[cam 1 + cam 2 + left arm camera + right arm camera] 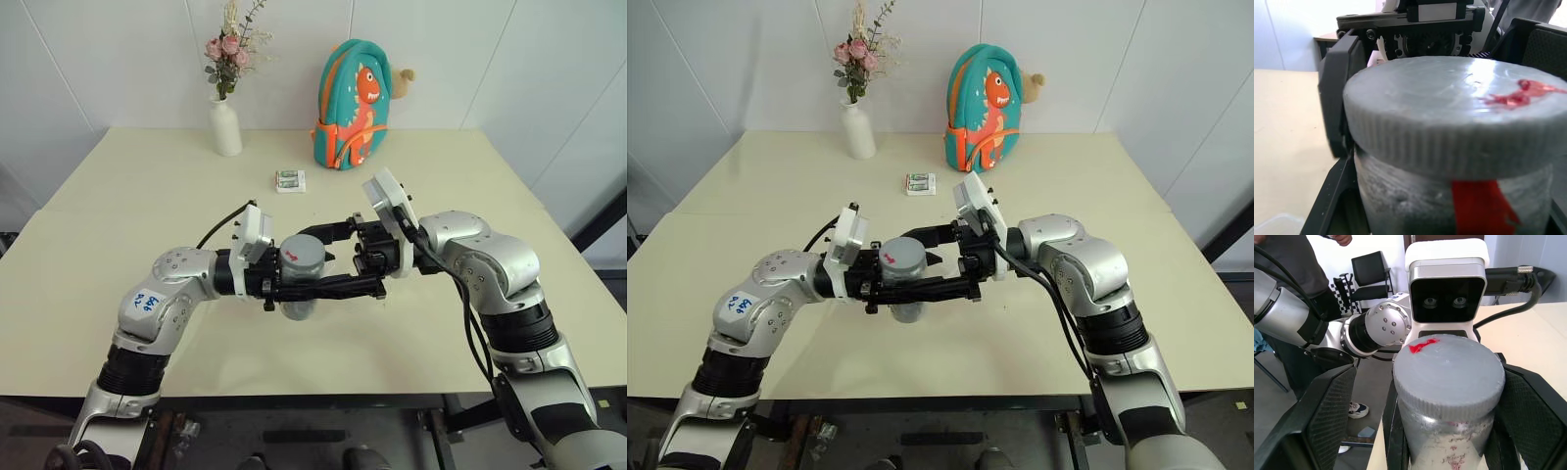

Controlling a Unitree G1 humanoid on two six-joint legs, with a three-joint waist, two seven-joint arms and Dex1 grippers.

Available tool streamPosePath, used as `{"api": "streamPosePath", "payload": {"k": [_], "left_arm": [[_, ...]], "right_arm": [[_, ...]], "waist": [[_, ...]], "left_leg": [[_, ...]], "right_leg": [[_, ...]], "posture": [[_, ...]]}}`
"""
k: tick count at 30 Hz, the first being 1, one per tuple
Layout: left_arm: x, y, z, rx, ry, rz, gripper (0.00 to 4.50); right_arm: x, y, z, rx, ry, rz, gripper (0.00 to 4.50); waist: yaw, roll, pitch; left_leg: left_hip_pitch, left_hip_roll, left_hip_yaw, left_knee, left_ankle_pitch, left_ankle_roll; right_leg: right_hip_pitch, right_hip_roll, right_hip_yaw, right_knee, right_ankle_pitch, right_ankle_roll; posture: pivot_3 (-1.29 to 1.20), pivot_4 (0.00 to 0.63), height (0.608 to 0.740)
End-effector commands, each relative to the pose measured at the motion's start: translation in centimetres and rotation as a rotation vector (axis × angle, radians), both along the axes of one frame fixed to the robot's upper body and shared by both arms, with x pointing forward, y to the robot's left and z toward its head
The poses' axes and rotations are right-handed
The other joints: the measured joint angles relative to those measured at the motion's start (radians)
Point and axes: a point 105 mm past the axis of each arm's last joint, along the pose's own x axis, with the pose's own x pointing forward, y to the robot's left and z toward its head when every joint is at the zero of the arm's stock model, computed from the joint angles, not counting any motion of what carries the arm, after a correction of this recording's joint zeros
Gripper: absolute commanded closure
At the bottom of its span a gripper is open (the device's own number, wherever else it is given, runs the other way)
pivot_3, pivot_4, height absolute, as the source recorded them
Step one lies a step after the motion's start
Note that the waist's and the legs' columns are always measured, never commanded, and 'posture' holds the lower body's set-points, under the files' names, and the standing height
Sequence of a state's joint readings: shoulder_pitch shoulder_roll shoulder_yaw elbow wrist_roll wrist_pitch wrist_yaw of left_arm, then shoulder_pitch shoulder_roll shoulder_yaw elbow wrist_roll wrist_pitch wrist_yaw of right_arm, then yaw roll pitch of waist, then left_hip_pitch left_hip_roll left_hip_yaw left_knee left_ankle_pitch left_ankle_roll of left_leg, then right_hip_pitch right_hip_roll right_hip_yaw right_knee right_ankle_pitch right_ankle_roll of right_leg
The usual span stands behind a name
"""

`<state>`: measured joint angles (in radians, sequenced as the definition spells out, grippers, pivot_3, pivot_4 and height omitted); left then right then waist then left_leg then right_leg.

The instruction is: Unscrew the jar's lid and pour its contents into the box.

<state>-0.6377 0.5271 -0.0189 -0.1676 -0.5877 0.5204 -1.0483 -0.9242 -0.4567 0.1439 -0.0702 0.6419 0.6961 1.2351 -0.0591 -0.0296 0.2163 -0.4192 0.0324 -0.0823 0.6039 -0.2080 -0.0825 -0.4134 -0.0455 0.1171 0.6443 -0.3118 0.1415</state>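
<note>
Jar (300,284) with its lid (302,252) on sits squeezed in our left gripper (323,286), while our right gripper (1415,431) is spread wide around the lid.

Silver-grey jar (297,309) with a red stripe down its side, grey ribbed lid (302,254) smeared with red. Pale cream worktop (147,196). Teal backpack (352,104) with an orange dinosaur, white vase (225,125) of pink flowers, white-and-green packet (290,180).
</note>
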Motion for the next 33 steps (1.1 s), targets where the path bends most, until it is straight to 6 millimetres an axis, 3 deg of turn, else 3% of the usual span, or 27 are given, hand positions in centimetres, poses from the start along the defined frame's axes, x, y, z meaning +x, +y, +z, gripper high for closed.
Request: {"api": "streamPosePath", "payload": {"k": [1, 9, 27, 33], "left_arm": [[0.2, 1.6, 1.3, -0.049, -0.05, 0.079, 2.24], [-0.2, 1.2, 0.7, -0.053, -0.036, 0.068, 2.24], [-0.4, 0.3, 0.2, -0.047, -0.024, 0.039, 2.24], [-0.4, 0.3, 0.2, -0.047, -0.029, 0.039, 2.24]], "right_arm": [[-0.5, -0.3, 0.7, 0.035, -0.012, 0.023, 0.05], [0.7, -0.3, 1.2, 0.046, -0.014, -0.051, 0.05], [0.7, 2.9, 1.8, 0.08, 0.002, -0.025, 0.05], [1.9, 2.9, 1.6, 0.092, -0.005, -0.093, 0.05]], "waist": [[0.001, 0.0, 0.0], [0.002, 0.0, 0.0], [-0.001, 0.0, 0.0], [0.001, 0.0, 0.0]], "left_leg": [[0.0, 0.0, 0.0, 0.0, 0.0, 0.0], [0.0, 0.0, 0.0, 0.001, 0.0, 0.0], [0.0, 0.0, -0.001, 0.001, 0.0, 0.0], [0.0, 0.0, -0.001, 0.001, 0.0, 0.0]], "right_leg": [[0.0, 0.0, 0.0, 0.0, 0.0, 0.0], [0.0, 0.0, 0.0, 0.0, 0.0, 0.0], [0.0, 0.0, 0.0, 0.0, 0.0, 0.0], [0.0, 0.0, -0.001, 0.0, 0.0, 0.0]], "posture": [[0.0, 0.15, 0.74], [0.0, 0.15, 0.74], [0.0, 0.15, 0.74], [0.0, 0.15, 0.74]]}}
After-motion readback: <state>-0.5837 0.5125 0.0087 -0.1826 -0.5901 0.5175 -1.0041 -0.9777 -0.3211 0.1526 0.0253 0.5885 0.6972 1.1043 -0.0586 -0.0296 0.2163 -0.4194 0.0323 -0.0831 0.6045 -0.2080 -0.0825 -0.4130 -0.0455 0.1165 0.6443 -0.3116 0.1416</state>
